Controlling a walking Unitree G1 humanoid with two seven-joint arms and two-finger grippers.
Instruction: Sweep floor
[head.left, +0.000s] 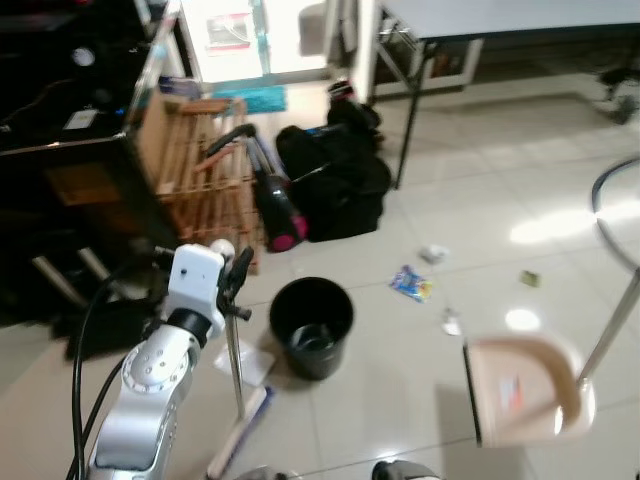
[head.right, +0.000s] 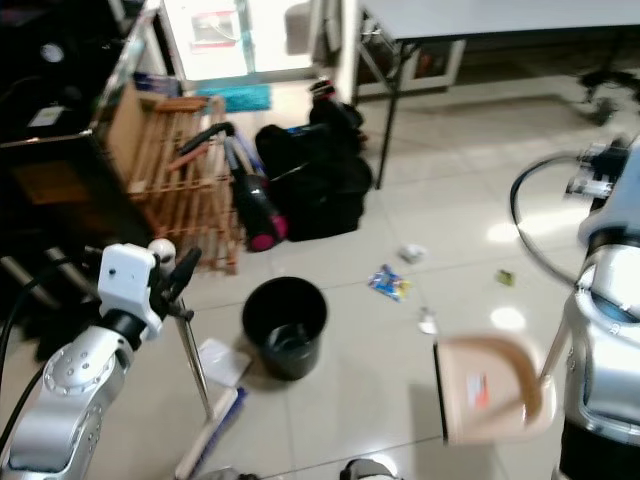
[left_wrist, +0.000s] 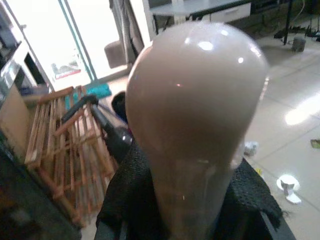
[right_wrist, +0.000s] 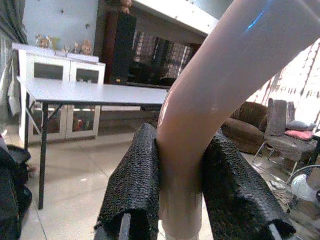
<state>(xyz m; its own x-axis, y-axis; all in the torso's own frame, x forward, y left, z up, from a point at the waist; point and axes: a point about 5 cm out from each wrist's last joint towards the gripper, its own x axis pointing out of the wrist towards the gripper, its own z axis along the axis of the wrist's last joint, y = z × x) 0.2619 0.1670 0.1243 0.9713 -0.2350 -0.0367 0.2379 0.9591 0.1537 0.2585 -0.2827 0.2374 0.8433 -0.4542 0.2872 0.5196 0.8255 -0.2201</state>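
Broom (head.left: 238, 400) upright on tiled floor (head.left: 440, 180), thin handle rising from a pale head resting near the robot's feet, just beside a black bin (head.left: 311, 326). Left gripper (head.left: 232, 285) clamped on the handle near its top; rounded beige knob of that handle (left_wrist: 197, 115) wedged between padded black fingers (left_wrist: 125, 200) in the left wrist view. Dustpan (head.left: 520, 390), beige, hanging low over the floor to the right of the bin, open side turned toward scattered litter. Right gripper (right_wrist: 182, 200) closed tight around the dustpan's curved beige handle (right_wrist: 220, 90), both pads pressed against it. Litter lying apart from the pan: blue wrapper (head.left: 411, 284), white scrap (head.left: 433, 254), small white piece (head.left: 451, 322), green bit (head.left: 529, 278). Farther back, black bags (head.left: 335, 180), red and black vacuum (head.left: 275, 200) leaning by a wooden rack (head.left: 195, 170), and grey table (head.left: 500, 15).
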